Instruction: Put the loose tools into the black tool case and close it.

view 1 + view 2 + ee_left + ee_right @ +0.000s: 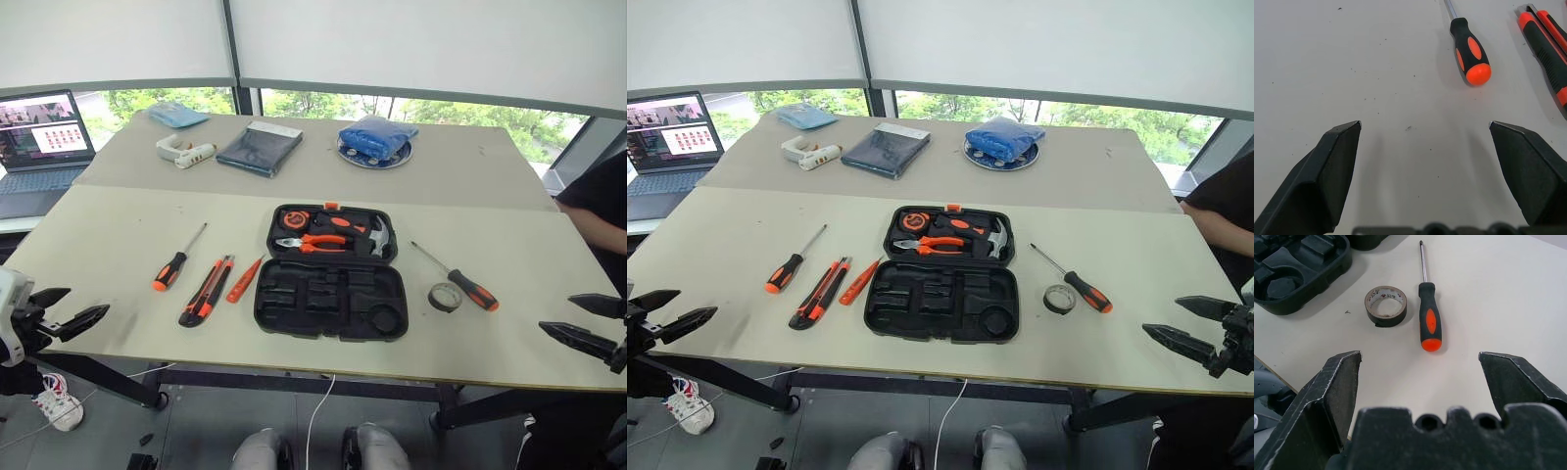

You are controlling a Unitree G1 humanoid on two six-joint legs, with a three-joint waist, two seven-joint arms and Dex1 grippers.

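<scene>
Beige worktop (118,245) carries the open black tool case (331,284) amid loose tools; left end effector (71,311) and right end effector (586,321) both gape empty.

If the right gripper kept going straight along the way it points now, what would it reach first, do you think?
Most likely the screwdriver with the orange-black handle: its orange butt end lies ahead between the open right gripper fingers, with the tape roll just beside it. Bare table lies in between; depth is hard to judge.
</scene>
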